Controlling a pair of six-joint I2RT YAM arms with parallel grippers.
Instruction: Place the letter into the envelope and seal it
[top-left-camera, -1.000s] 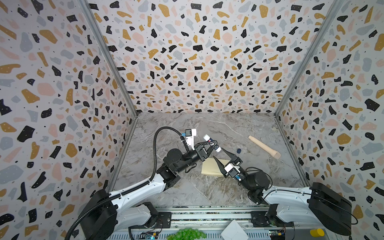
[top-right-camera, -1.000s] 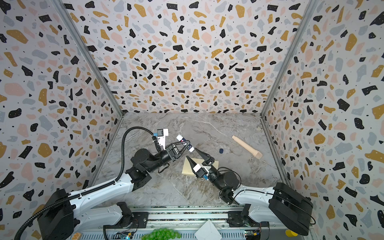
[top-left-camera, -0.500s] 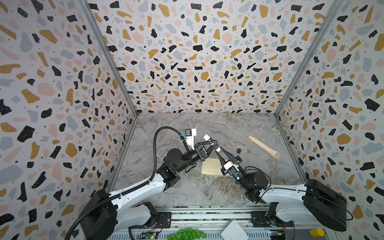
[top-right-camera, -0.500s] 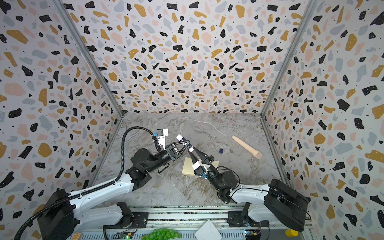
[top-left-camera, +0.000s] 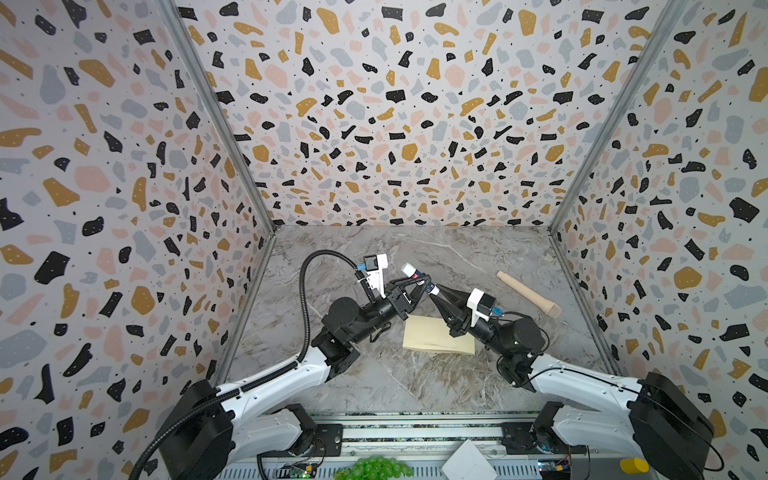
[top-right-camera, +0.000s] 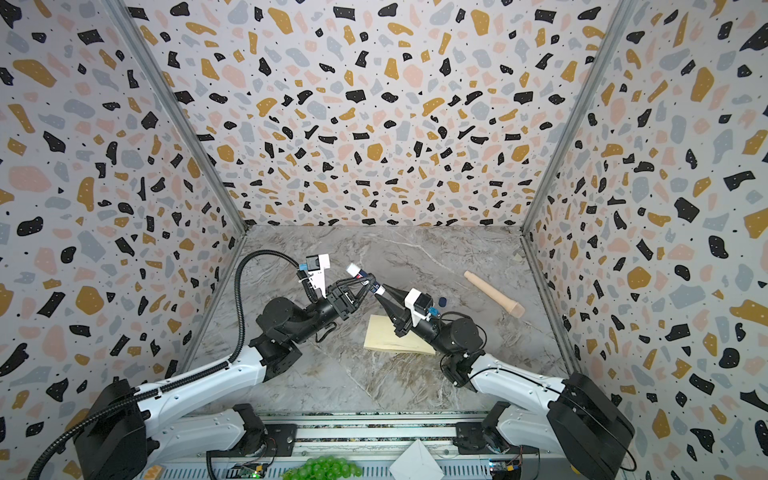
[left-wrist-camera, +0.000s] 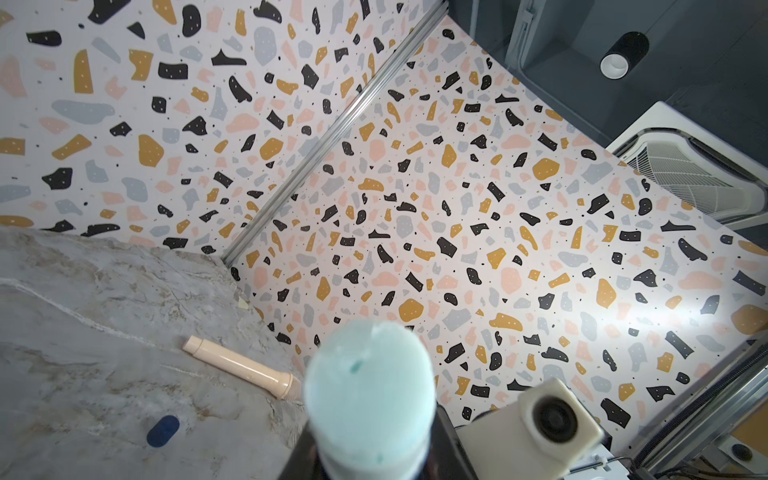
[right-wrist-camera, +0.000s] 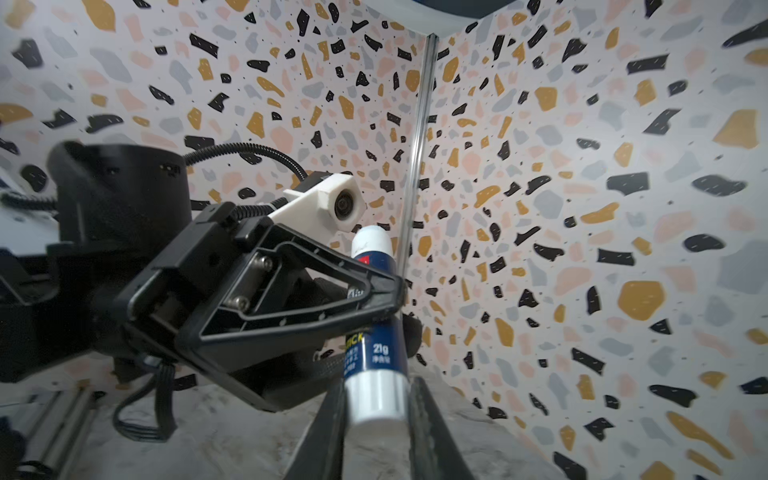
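Note:
The cream envelope (top-left-camera: 436, 338) (top-right-camera: 395, 338) lies flat on the marble table, under both wrists. The letter is hidden in every view. Above the envelope a blue and white glue stick (top-left-camera: 415, 274) (top-right-camera: 361, 275) (right-wrist-camera: 376, 332) is held in the air, uncapped, its pale tip (left-wrist-camera: 370, 382) filling the left wrist view. My left gripper (top-left-camera: 422, 282) (top-right-camera: 368, 284) (left-wrist-camera: 374, 457) is shut on the stick's blue body. My right gripper (top-left-camera: 436, 289) (top-right-camera: 380, 291) (right-wrist-camera: 376, 419) is shut on its white base end.
A tan wooden handle (top-left-camera: 528, 293) (top-right-camera: 492, 293) (left-wrist-camera: 241, 368) lies at the back right of the table. A small blue cap (top-right-camera: 443, 301) (left-wrist-camera: 163, 431) rests between it and the arms. Green grapes (top-left-camera: 374, 467) and white folded paper (top-left-camera: 467, 461) sit beyond the front rail.
My right gripper rose from above the envelope to the glue stick's base end and closed on it. The left gripper rose slightly with the stick.

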